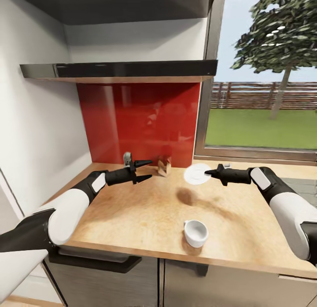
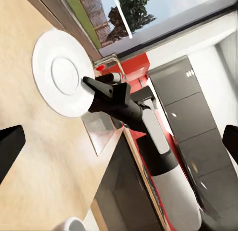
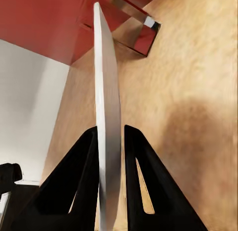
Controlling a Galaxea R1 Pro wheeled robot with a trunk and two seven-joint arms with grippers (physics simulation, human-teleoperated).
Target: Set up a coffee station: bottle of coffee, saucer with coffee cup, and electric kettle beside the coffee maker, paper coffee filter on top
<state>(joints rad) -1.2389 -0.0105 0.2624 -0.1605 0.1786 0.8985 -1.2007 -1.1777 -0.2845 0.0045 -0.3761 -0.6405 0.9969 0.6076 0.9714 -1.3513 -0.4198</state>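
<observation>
My right gripper (image 1: 209, 171) is shut on the rim of the saucer (image 1: 196, 173), a small white plate held tilted above the light-wood kitchen countertop (image 1: 132, 210). Seen from the right wrist, the saucer (image 3: 107, 107) stands edge-on between the two black fingers (image 3: 79, 181). The left wrist view shows the saucer (image 2: 58, 72) face-on with the right gripper (image 2: 85, 82) pinching it. The white coffee cup (image 1: 195, 232) stands near the counter's front edge. My left gripper (image 1: 145, 170) hovers open and empty to the saucer's left. The coffee maker, bottle of coffee, paper coffee filter and electric kettle are out of view.
A small shiny metal holder (image 1: 164, 166) stands by the red backsplash (image 1: 141, 122). A dark shelf (image 1: 119, 70) hangs overhead. A window (image 1: 264, 100) is at the right, with the sink's edge (image 1: 304, 183) below it.
</observation>
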